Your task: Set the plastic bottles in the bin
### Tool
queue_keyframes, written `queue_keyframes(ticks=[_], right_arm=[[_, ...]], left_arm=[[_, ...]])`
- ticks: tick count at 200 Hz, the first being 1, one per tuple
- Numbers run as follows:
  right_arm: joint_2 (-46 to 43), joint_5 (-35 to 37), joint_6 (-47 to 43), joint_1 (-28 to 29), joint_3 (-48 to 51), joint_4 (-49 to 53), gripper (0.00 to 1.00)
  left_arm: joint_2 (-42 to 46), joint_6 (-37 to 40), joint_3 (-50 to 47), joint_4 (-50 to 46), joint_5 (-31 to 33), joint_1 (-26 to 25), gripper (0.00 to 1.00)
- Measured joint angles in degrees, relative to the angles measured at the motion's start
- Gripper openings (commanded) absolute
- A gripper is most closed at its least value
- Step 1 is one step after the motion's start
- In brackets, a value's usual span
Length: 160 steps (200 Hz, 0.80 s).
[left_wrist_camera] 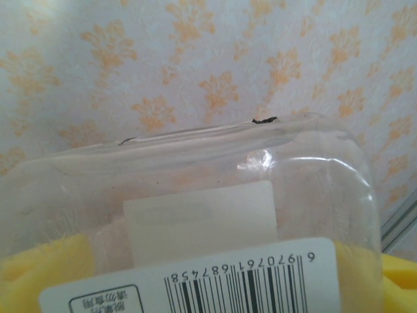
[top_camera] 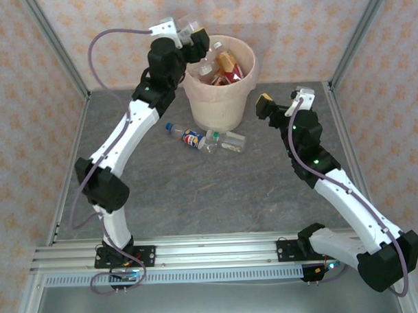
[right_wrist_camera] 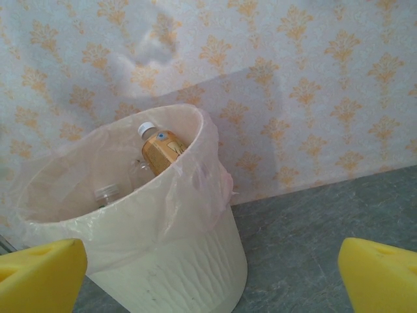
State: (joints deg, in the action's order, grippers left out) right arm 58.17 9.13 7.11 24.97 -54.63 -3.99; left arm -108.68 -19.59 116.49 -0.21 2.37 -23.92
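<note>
At upper centre, the left claw (top_camera: 189, 33) grips a clear plastic bottle with a white barcode label (left_wrist_camera: 195, 208) over the rim of the round cream bag-lined bin (top_camera: 221, 108). Amber and red-labelled bottles (top_camera: 225, 68) lie inside the bin. Two more bottles (top_camera: 208, 138) lie on the grey bench (top_camera: 217, 197) just below it. The right claw (top_camera: 265, 105) stands wide open.

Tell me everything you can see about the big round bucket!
The bin is a round cream-beige bucket, plastic by the look, wider at the top, with a rippled pattern on its wall. A thin pinkish see-through bag lines it and folds over the rim. It stands upright on the grey table, near the patterned back wall. Several bottles lie inside, one amber with a white cap. The left hand holds a clear bottle up near its rim.
</note>
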Motion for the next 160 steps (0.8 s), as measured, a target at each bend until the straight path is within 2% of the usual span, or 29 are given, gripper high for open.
queue_keyframes(ticks=[61,70,91,104,125,160], right_arm=[[-1.90,1.42,0.00,0.00,-0.02,1.60,0.99],[-1.90,1.49,0.00,0.00,-0.02,1.79,0.99],[-1.90,1.86,-0.02,0.00,-0.02,1.86,0.99],[-1.90,2.10,-0.04,0.00,-0.02,1.86,0.99],[-1.88,2.27,-0.04,0.00,-0.02,1.86,0.99],[-1.05,2.62,-0.04,0.00,-0.02,1.84,0.99]], left_arm=[[-16.37,3.26,21.62,-8.28,0.57,0.00,0.76],[-18.27,3.23,24.83,-10.34,1.40,0.02,0.80],[-22.56,2.89,33.24,-16.98,4.46,0.02,0.99],[-24.94,1.92,38.01,-21.16,7.02,0.04,1.00],[-26.10,0.42,40.81,-26.21,9.11,0.42,1.00],[-25.09,-1.44,41.35,-32.00,8.61,1.97,1.00]])
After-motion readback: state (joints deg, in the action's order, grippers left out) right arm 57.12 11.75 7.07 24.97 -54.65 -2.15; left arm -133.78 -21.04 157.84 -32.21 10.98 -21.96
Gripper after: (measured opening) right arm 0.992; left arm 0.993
